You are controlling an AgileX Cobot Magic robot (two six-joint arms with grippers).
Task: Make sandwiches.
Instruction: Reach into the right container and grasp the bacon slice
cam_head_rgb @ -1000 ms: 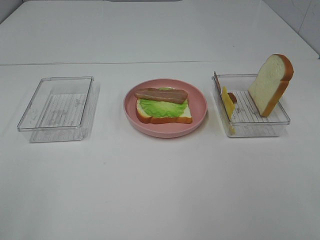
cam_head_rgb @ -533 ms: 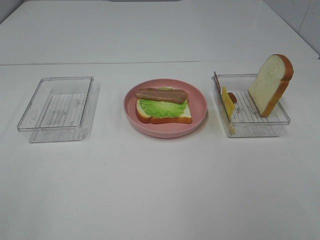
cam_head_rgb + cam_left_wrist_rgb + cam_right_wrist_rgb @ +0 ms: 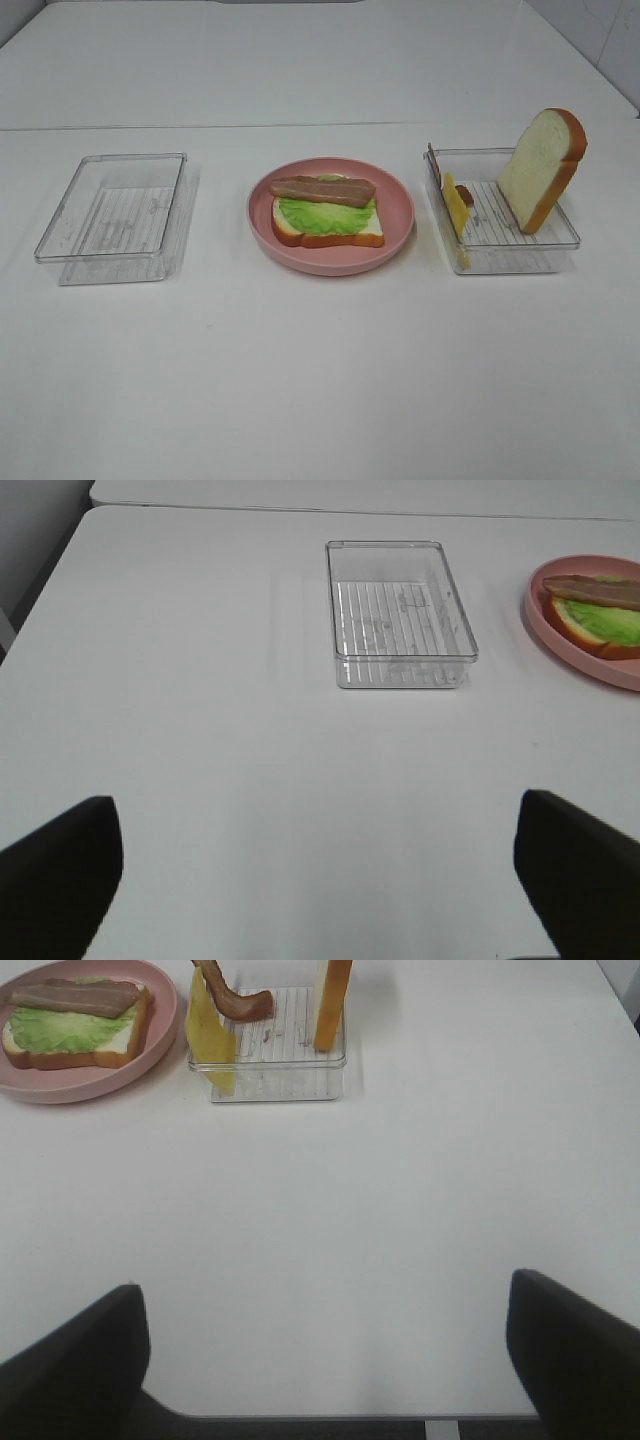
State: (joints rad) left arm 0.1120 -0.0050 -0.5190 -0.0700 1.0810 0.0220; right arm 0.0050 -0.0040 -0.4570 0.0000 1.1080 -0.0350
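Sandwich (image 3: 327, 218) between left tray (image 3: 110, 268), right tray (image 3: 512, 260)

We see a smooth, matt white table (image 3: 320, 390). The left tray (image 3: 108, 270) and right tray (image 3: 510, 260) are clear glossy plastic with ribbed floors. The pink plate (image 3: 402, 212) looks like smooth plastic, and the bread slice (image 3: 535, 165) spongy and matt.

Wide open run of table (image 3: 320, 380) along the near side. Passable gaps either side of pink plate (image 3: 400, 205). Left tray (image 3: 60, 240) reachable from above; right tray (image 3: 520, 262) crowded by upright bread slice (image 3: 540, 170) and leaning cheese (image 3: 457, 208).
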